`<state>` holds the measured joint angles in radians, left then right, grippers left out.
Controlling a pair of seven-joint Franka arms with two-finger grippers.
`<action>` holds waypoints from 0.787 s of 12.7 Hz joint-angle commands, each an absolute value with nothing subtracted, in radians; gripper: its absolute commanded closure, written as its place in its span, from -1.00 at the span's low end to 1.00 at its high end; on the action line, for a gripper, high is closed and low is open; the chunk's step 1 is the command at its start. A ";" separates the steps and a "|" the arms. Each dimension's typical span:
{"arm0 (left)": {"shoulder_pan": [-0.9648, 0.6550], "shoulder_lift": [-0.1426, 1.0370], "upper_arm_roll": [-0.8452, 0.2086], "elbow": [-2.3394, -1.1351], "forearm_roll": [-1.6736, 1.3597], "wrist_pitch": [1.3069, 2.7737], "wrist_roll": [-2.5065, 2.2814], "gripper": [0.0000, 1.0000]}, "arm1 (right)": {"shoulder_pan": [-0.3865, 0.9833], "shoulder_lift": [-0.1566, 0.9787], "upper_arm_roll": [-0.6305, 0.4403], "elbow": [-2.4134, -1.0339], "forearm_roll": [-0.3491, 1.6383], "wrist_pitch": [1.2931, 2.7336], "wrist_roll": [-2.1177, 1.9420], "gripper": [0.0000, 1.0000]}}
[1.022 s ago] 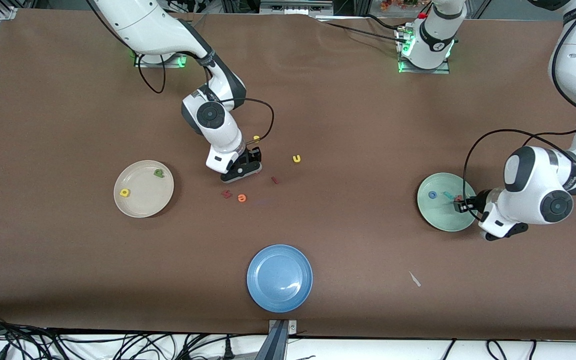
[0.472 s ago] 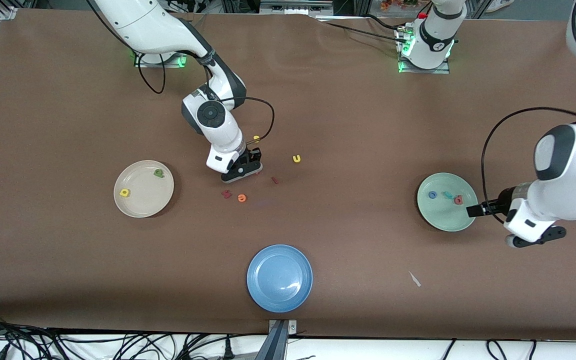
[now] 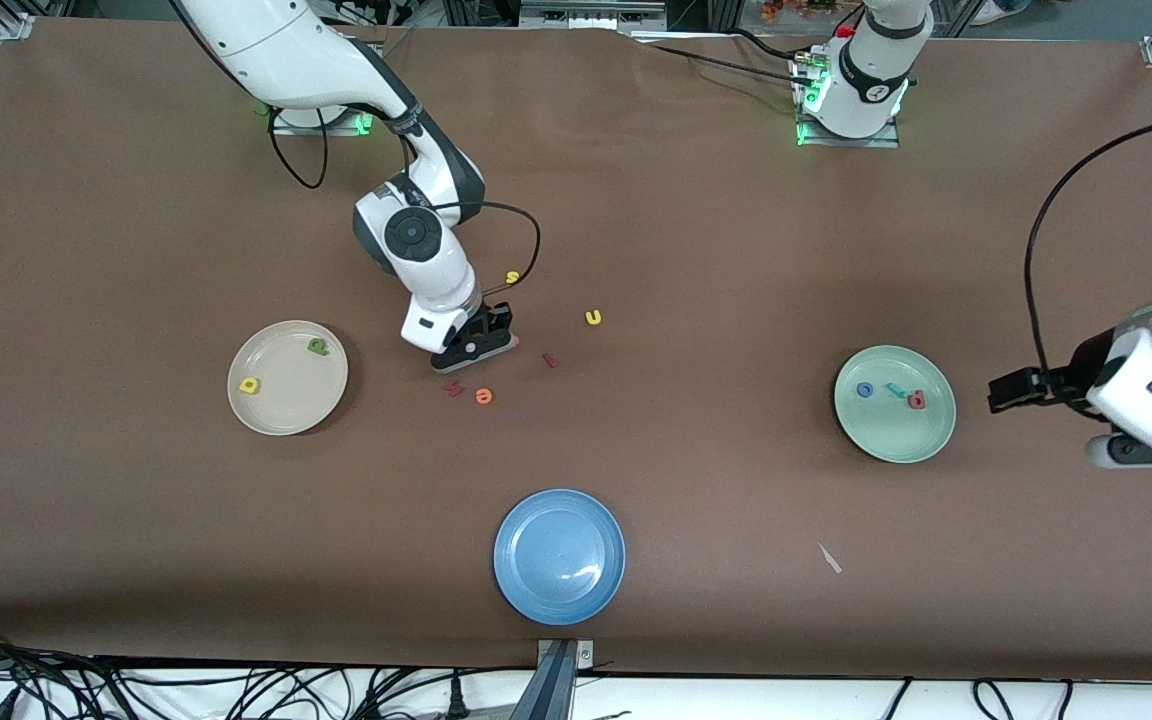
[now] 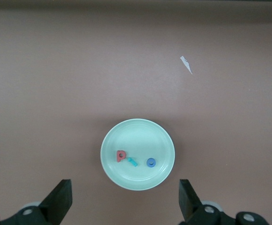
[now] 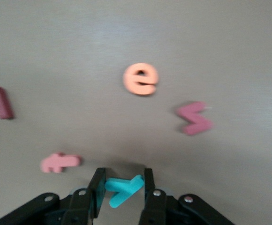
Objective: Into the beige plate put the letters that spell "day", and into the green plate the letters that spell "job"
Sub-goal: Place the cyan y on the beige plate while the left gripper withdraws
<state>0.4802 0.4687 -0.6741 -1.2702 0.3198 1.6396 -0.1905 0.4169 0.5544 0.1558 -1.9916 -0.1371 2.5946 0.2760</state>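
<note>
Over the last second the left gripper (image 3: 1004,391) had drawn back from above the green plate (image 3: 894,433) toward the left arm's end of the table, where it hung with its fingers (image 4: 60,202) spread wide and nothing between them. The right gripper (image 3: 498,327) had shifted only slightly, low over the loose letters at mid-table, and its fingers (image 5: 97,189) had closed in to pinch the teal y (image 5: 123,189). The pale, round, raised-rim green plate held all three foam pieces of "job": the blue ring-like o (image 3: 865,390), the teal j (image 3: 897,390) and the salmon-red b (image 3: 917,400), lying close together in a row. The cream beige plate (image 3: 286,418), toward the right arm's end, held the yellow d (image 3: 250,385) and the green a (image 3: 317,346), set apart from each other. The glossy blue plate (image 3: 559,590), nearest the front camera, held no letters. On the brown paper-like table cover (image 3: 136,220) lay the rest: an orange e (image 3: 483,396), a dark red s (image 3: 453,388), a dark red bar-shaped letter (image 3: 549,359), a pink piece (image 5: 59,162) just beside the right gripper, a yellow u (image 3: 593,317) and a yellow s (image 3: 512,277).
</note>
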 commanded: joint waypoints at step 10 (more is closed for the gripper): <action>0.486 0.411 -0.689 -1.233 0.267 1.582 -0.155 -1.00 | -0.001 0.310 0.147 -2.068 -0.143 2.327 -0.451 0.05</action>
